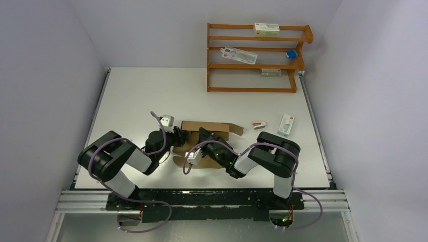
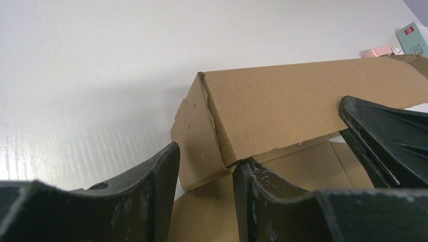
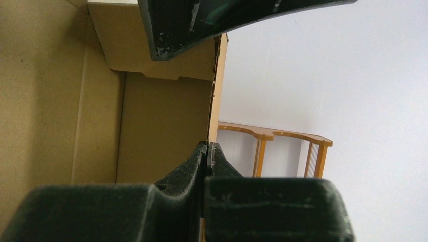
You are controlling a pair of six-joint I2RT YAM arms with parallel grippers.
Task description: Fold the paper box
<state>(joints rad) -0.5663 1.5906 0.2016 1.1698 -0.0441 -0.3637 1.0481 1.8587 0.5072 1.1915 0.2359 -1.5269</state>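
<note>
Right end effector (image 3: pixel 207 151) clenched on paper box (image 2: pixel 303 106) wall, bracing it upright; left end effector (image 2: pixel 207 160) half-spread astride corner, grip unconfirmed.

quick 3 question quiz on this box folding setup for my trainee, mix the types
1. True or false: the right claw is shut on an edge of the paper box.
2. The wooden rack stands: A far right of the table, B near left, C between the arms.
3. Which claw has its jaws apart at the box's end flap?
Key: 1 true; 2 A; 3 left claw.
</note>
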